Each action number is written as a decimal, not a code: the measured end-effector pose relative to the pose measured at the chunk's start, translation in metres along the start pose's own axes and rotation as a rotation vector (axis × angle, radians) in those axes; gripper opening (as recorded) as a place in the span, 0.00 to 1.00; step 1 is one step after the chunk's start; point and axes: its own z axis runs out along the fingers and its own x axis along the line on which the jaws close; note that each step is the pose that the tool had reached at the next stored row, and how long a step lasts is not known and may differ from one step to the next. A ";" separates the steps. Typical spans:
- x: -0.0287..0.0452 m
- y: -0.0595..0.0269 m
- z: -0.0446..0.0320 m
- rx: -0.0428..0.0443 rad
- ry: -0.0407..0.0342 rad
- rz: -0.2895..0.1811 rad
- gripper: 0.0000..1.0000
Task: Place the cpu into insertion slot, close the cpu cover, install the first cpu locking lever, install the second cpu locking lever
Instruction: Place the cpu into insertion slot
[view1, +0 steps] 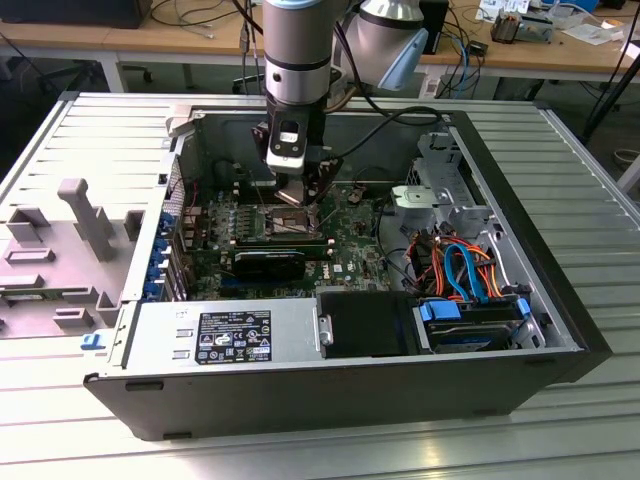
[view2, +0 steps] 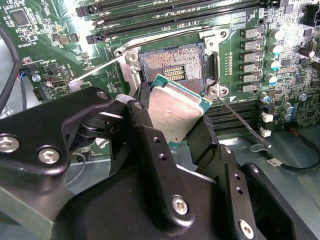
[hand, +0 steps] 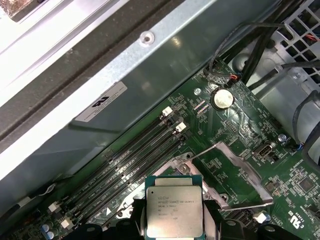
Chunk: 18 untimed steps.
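**Exterior view.** The open computer case (view1: 330, 395) lies on its side on the ribbed metal surface (view1: 590, 160). The arm comes down from the far side into the case. The tool (view1: 300, 193) hangs just above the insertion slot (view1: 283, 222), which sits on the green board left of centre in the exterior view, on the far side of the grey power supply box (view1: 220, 335). The finger spread cannot be read from here.

**Second wrist view.** The cpu (view2: 175, 112), grey top up, is pinched by two opposite edges between the two black fingers (view2: 150, 135). The jaws stand just the chip's width apart.
- The edge grip looks deliberate: it leaves the underside free to meet the socket contacts.
- The chip is tilted against the board and hovers over one edge of the slot. It is not seated, and the contact field in the slot's dark centre lies bare.
- Two thin wire locking levers (view2: 242, 119) stick out free, one on either side of the slot. They are unlatched, so nothing bars the way in.

**First wrist view.** The cpu is seen top-on, clamped between the fingertips.
- The cpu cover (hand: 248, 176), a silvery frame with a square cut-out, is swung open beside the chip. It appears clear of both chip and tool.
- The memory slots (hand: 135, 155) run between the chip and the case wall (hand: 150, 70).

**Judgement.** Placement is under way. The cover and both levers are not yet done.
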 end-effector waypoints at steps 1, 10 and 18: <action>0.0000 0.0000 0.0000 0.0000 -0.0001 0.001 0.55; 0.0000 0.0000 0.0003 -0.0004 -0.0009 0.022 0.55; 0.0000 0.0000 0.0006 -0.0007 -0.0015 0.038 0.55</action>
